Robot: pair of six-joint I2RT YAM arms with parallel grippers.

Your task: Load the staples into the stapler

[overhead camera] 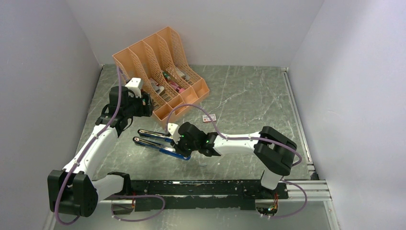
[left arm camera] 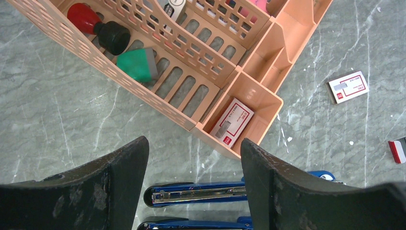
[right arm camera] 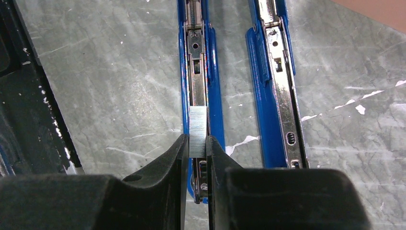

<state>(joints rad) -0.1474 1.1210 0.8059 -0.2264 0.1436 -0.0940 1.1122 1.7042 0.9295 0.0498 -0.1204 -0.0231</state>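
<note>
Two blue staplers lie opened flat on the table, side by side. In the right wrist view one stapler's magazine runs straight up from my right gripper [right arm camera: 196, 142], and the other stapler [right arm camera: 276, 86] lies to its right. My right gripper is shut on the staples [right arm camera: 197, 130], a short silvery block held in line over the magazine channel; whether it rests in the channel I cannot tell. My left gripper [left arm camera: 194, 149] hangs open and holds nothing, above the staplers' far tips [left arm camera: 201, 194], near the organizer.
An orange mesh organizer [overhead camera: 143, 52] stands at the back left, holding stamps, markers and a white-and-red box [left arm camera: 232, 122]. Another white-and-red box [left arm camera: 348, 87] lies on the table [overhead camera: 249, 100] right of it. The frame rail [overhead camera: 206, 188] runs along the near edge.
</note>
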